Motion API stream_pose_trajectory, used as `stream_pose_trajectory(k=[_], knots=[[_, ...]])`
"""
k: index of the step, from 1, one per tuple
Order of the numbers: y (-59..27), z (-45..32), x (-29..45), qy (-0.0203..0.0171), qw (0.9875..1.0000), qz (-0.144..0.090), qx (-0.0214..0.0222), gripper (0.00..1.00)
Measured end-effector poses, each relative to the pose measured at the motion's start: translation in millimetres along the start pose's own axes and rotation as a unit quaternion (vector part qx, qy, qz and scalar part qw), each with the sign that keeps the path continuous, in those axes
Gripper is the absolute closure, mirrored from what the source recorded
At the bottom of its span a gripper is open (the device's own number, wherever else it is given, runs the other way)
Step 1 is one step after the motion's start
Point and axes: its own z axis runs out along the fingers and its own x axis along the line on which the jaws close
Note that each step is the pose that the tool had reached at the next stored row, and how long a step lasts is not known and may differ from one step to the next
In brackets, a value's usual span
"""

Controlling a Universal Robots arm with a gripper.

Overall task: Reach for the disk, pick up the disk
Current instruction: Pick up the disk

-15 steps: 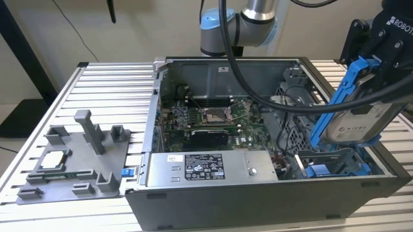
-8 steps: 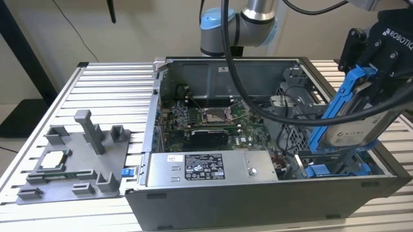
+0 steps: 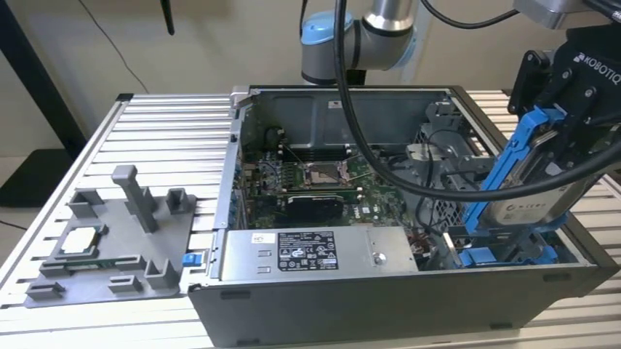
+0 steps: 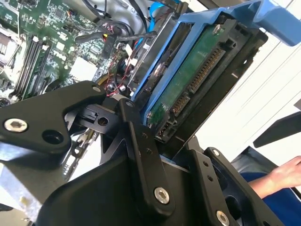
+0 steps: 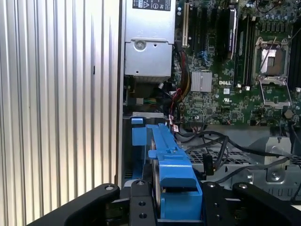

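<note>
The disk is a silver drive with a white label, clipped in a blue plastic frame. It hangs tilted above the open computer case, on the exterior view's right. My gripper is shut on it from above, black fingers on both sides of the frame. In the second wrist view the disk turns its green circuit board and connector toward the camera between my gripper fingers. The first wrist view looks along the disk's blue frame edge, clamped in my gripper above the case's drive bay.
A blue bracket stays fixed in the case under the disk. The motherboard and power supply lie inside. A grey fixture with a small square chip stands on the exterior view's left. A person's hand rests nearby.
</note>
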Motion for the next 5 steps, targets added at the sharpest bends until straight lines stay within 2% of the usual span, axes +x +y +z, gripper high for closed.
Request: stream_pose_trajectory(k=[5], knots=[[0.0, 0.3, 0.1, -0.0002, 1.0000, 0.000, 0.0000, 1.00]])
